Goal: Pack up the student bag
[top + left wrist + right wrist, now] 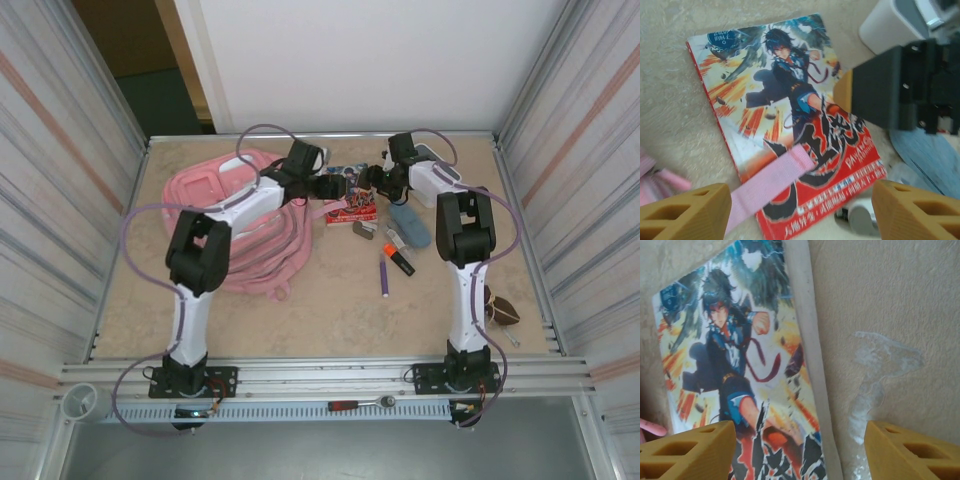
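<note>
Two end effectors crowd over one comic book (350, 203). The left end effector (800, 207) hangs released, its fingers spread wide above the book's lower half and gripping nothing. The right end effector (800, 447) is likewise released, spread over the book's long edge and the bare tabletop (890, 300) beside it.

In the top view the two sit nearly nose to nose, so a move by either could knock the other. A pink strap (772, 185) lies across the cover between the left fingers. Closing there would likely catch the strap with the book, and lifting the book could drag on the bag (200, 190), which lies on the left of the tabletop just beside the book. The book lies flat, so fingers may scrape the surface or slide off the cover.

Whether the bag's main zip is open I cannot tell, because the left arm covers much of it. The right wrist view cuts off the book's bottom edge, and a grey thing (860, 220) below it is too blurred to name.
</note>
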